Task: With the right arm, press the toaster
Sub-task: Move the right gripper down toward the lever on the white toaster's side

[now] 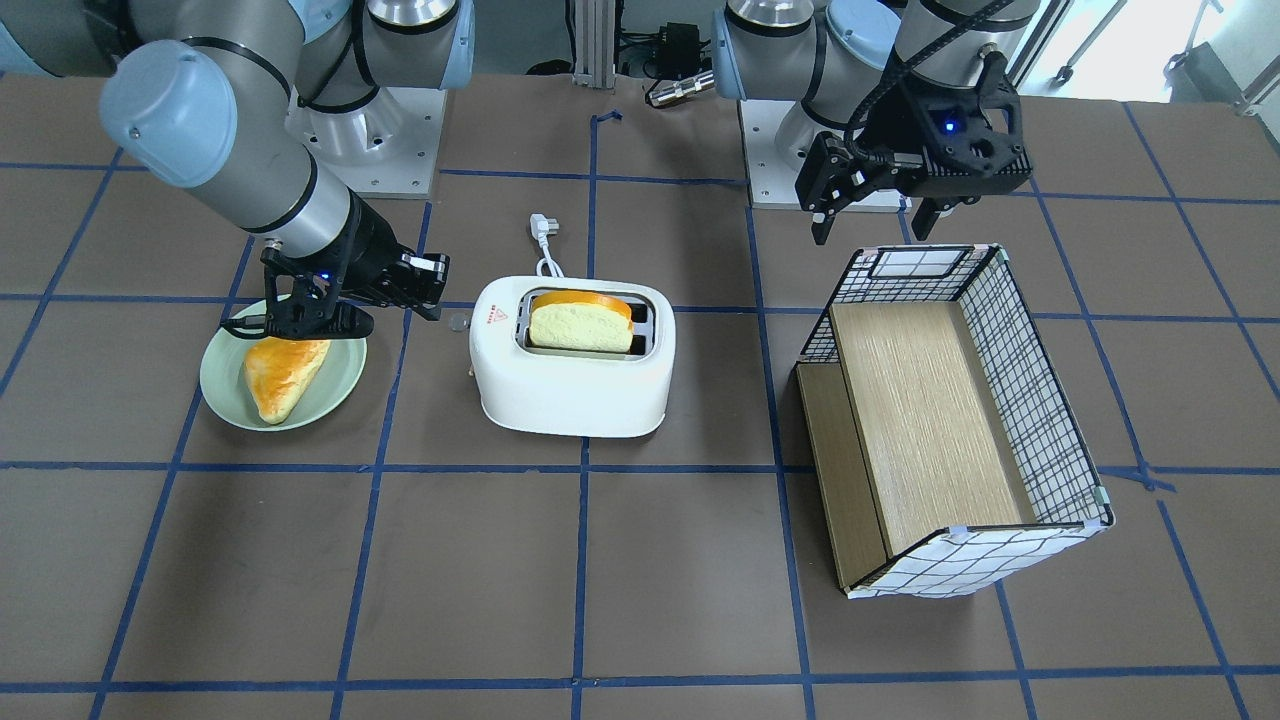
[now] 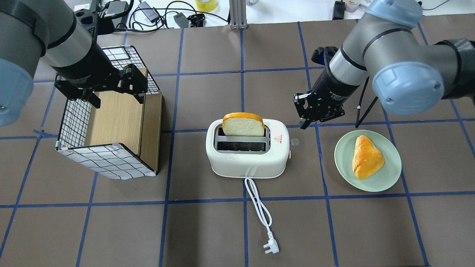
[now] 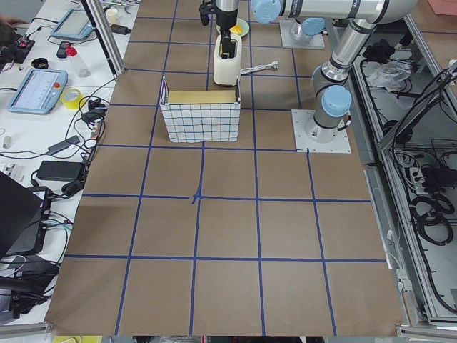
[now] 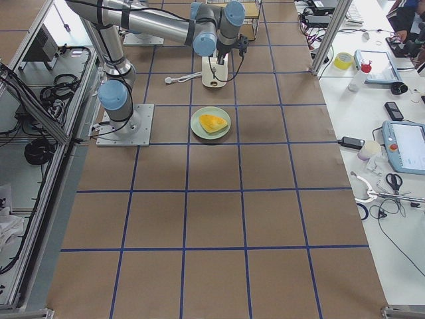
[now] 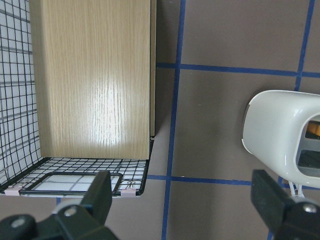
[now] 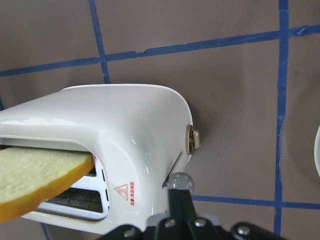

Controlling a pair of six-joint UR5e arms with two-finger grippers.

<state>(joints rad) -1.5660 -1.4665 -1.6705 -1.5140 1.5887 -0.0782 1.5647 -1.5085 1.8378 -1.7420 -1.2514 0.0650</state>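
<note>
As it hovers by the toaster (image 6: 130, 130) lever (image 6: 180, 181), the right hand (image 6: 179, 201) is closed, empty.

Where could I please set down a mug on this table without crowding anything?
Bare table lies between the basket and the toaster, and on the robot's side either way of the cord. Crowded: the gap between toaster and plate, where the right gripper hangs.

One toaster (image 2: 246, 165), plate (image 2: 394, 174), basket (image 2: 107, 162); two breads (image 2: 243, 127)
</note>
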